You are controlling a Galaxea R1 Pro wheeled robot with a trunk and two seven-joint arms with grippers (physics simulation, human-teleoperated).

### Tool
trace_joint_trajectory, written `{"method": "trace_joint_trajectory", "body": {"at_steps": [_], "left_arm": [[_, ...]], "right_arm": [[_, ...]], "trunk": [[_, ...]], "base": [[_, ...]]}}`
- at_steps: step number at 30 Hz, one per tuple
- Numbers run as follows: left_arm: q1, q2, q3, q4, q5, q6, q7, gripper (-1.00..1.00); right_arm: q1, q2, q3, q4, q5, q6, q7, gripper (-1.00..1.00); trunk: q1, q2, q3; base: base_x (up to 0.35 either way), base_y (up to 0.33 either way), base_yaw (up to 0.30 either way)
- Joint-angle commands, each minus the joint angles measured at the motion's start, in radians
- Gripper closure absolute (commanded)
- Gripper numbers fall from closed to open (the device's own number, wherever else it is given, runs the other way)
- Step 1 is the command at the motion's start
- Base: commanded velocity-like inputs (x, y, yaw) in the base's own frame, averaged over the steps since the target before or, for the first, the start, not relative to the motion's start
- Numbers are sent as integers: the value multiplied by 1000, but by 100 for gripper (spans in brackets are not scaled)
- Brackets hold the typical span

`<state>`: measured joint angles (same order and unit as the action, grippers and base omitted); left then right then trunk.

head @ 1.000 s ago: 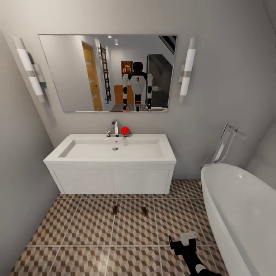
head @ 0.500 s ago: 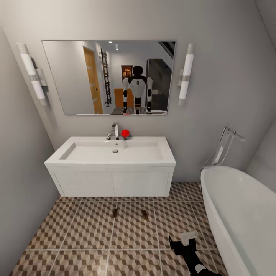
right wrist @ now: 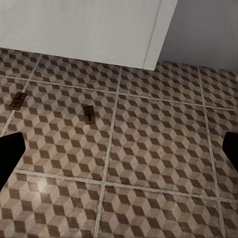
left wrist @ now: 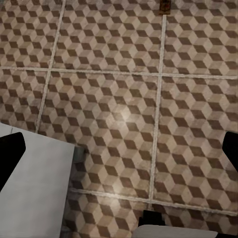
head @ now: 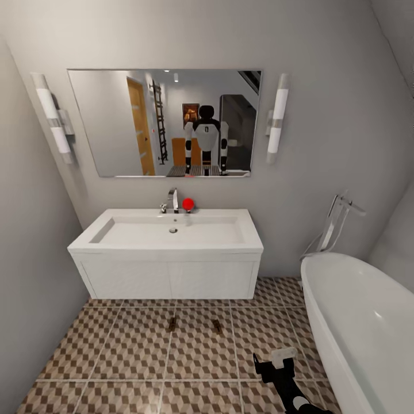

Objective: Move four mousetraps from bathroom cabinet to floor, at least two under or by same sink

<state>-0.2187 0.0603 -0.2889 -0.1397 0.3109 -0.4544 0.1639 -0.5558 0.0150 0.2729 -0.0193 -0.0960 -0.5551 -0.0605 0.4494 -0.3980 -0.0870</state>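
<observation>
Your two mousetraps lie flat on the patterned bathroom floor, just in front of the white sink, side by side but apart. Your right jaws hang low near the bathtub, wide open and empty in the right wrist view. Your left jaws also stand spread wide over bare tiles, holding nothing

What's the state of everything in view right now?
Mousetraps: two, flat on the floor, in front of the sink.
Sink: doors shut, basin empty.
Tap: no water running.
Right gripper: open, empty, over the floor.
Left gripper: open, empty.
</observation>
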Motion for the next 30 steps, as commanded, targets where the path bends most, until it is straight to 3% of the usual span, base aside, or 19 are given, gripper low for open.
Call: {"method": "trace_joint_trajectory", "body": {"at_steps": [1, 17, 30], "left_arm": [[-1, 0, -9, 0, 5, -2, 5, -100], [-1, 0, -9, 0, 4, -3, 5, -100], [-1, 0, -9, 0, 4, -3, 5, -100]], "right_arm": [[-1, 0, 9, 1, -10, -3, -2, -100], [-1, 2, 8, 1, -10, -3, -2, -100], [-1, 2, 9, 1, -10, -3, -2, -100]], "trunk": [[1, -2, 0], [1, -2, 24], [1, -2, 28]], "base": [[0, 0, 0], [0, 0, 0], [0, 0, 0]]}}
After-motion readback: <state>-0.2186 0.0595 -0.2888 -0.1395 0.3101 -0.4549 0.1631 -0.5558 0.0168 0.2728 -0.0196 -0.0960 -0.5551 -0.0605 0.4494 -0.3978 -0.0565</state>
